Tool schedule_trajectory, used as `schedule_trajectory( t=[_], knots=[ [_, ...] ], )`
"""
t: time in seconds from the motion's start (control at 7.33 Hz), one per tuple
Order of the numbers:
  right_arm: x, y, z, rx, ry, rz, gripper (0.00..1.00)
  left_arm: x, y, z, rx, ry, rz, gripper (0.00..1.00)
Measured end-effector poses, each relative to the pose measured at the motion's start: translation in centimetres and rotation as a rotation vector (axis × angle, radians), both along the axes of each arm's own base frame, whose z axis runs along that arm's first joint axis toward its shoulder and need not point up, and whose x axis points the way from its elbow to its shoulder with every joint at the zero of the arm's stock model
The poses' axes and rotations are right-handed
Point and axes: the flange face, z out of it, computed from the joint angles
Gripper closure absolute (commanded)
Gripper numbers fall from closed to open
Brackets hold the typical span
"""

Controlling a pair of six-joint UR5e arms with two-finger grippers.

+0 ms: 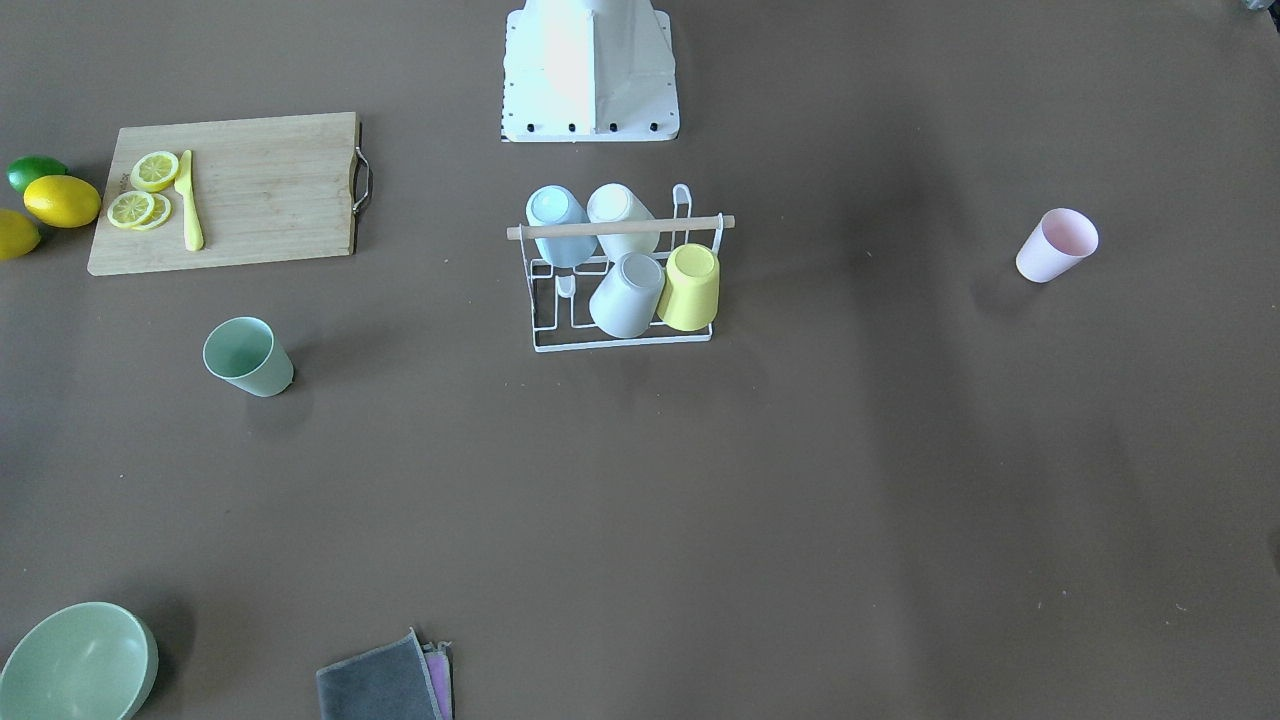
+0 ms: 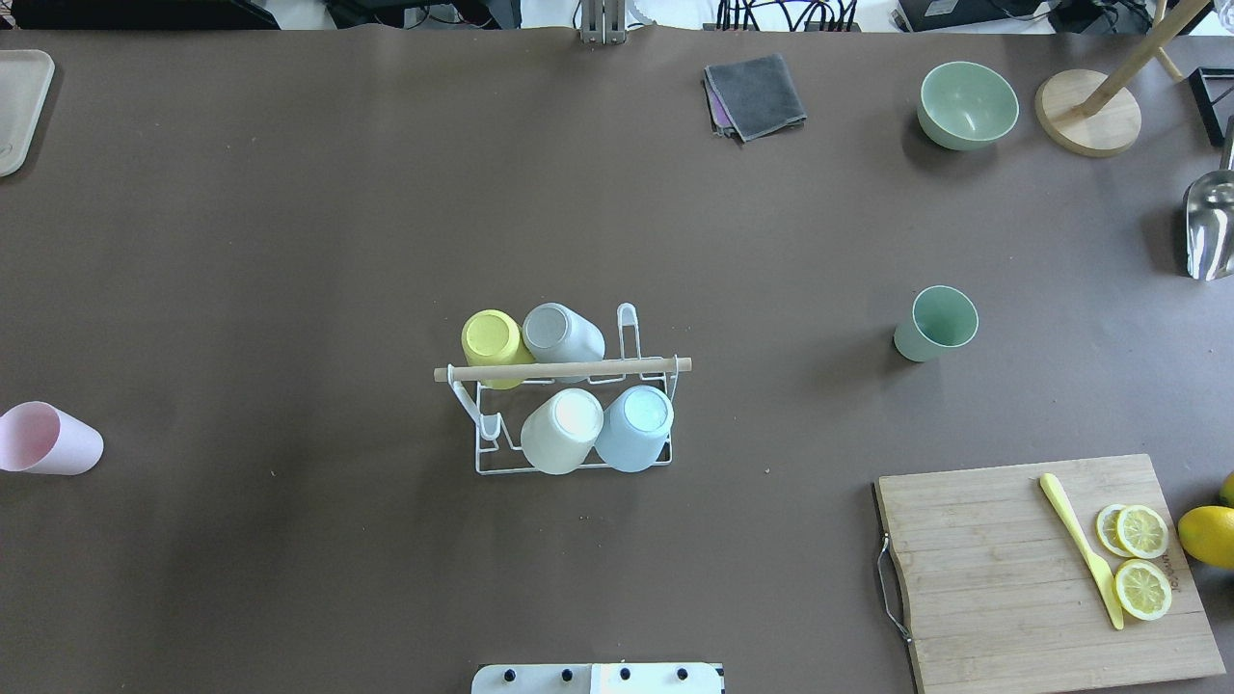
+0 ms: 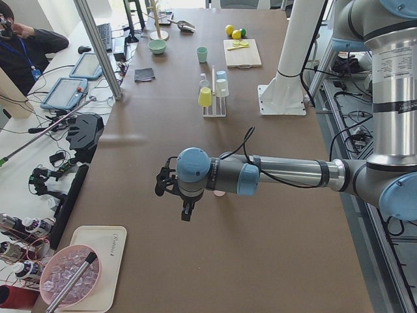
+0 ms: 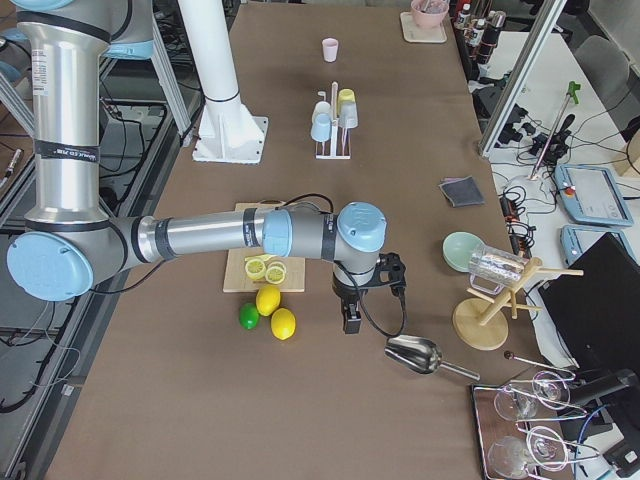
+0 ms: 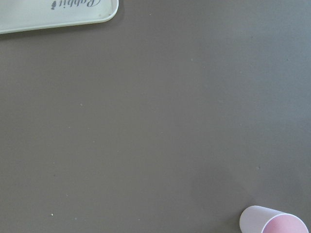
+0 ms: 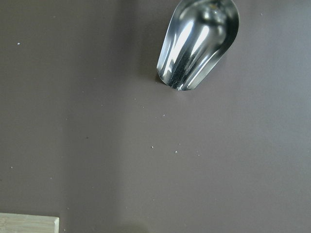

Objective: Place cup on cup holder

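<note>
- Front-facing view: the cup holder [image 1: 620, 228] stands mid-bench, just before my base [image 1: 590, 90]. It carries a blue cup [image 1: 556, 222], a cream cup [image 1: 622, 212], a grey cup [image 1: 628, 295] and a yellow cup [image 1: 690, 288], all bottoms-up. The pink cup [image 1: 1056, 245] stands mouth-up, well apart at this view's right. The green cup [image 1: 247, 357] stands at its left, near the cutting board [image 1: 260, 190]. Neither arm shows here.
- Overhead view: the same layout, mirrored. It adds a metal scoop [image 2: 1210, 231], a wooden stand [image 2: 1089, 111] and a tray [image 2: 19, 106] at the bench's edges, which the front-facing view misses.
- Exterior left view: only here do my left jaws appear. They point down above the bench on the near arm, well apart from the cup holder. I cannot tell whether they are released or clenched.
- Exterior right view: my right jaws point down above the bench between the lemons [image 4: 275, 312] and the scoop. Their state I cannot tell either.
- Left wrist view: the pink cup sits at the lower right corner and the tray at the upper left, with no jaws visible.
- Right wrist view: the scoop is at the top and a cutting-board corner at the lower left.
</note>
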Motion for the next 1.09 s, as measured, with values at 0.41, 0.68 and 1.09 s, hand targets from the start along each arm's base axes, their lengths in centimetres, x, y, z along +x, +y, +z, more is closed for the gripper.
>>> schedule_trajectory(
  t=[0.41, 0.68, 1.09],
  knots=[
    [0.7, 0.7, 0.4, 0.008, -0.001, -0.002, 0.00, 1.6, -0.6, -2.5, 0.055, -0.005, 0.039, 0.01],
    [1.3, 0.9, 0.7, 0.025, 0.006, -0.015, 0.00, 3.5, -1.2, -5.3, 0.116, -0.008, 0.081, 0.01],
    [1.7, 1.4, 1.0, 0.023, 0.022, -0.013, 0.00, 6.7, -3.8, -9.4, 0.210, -0.034, 0.139, 0.01]
  ],
)
